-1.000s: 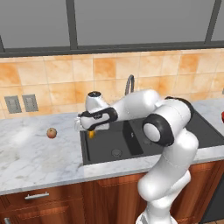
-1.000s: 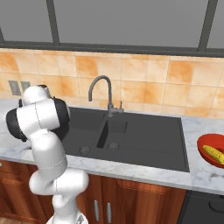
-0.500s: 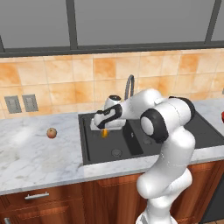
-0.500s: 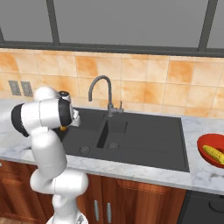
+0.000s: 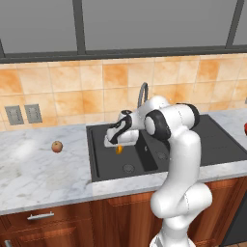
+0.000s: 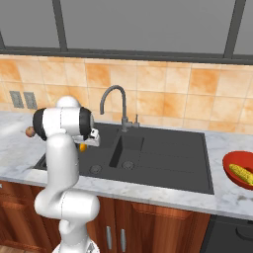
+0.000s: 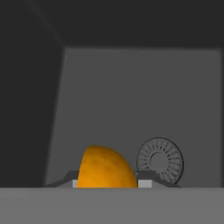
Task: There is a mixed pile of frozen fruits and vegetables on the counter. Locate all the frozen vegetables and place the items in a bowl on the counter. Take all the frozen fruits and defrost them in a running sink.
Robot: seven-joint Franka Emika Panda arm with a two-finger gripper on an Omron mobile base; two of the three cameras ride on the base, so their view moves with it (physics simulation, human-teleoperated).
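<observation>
Orange tiles back the marble bench (image 5: 34,173) and its black sink (image 5: 217,144). Over the larger basin my hand (image 5: 117,146) is clamped on the orange half (image 7: 107,168), above the basin floor near the drain (image 7: 160,161). Left on the bench sits the reddish-tan fruit (image 5: 57,146). At far right, the corn cob (image 6: 241,172) lies in a red bowl (image 6: 230,174).

I can read no text, label, brand, number or sign anywhere around my gripper or on anything near it.
</observation>
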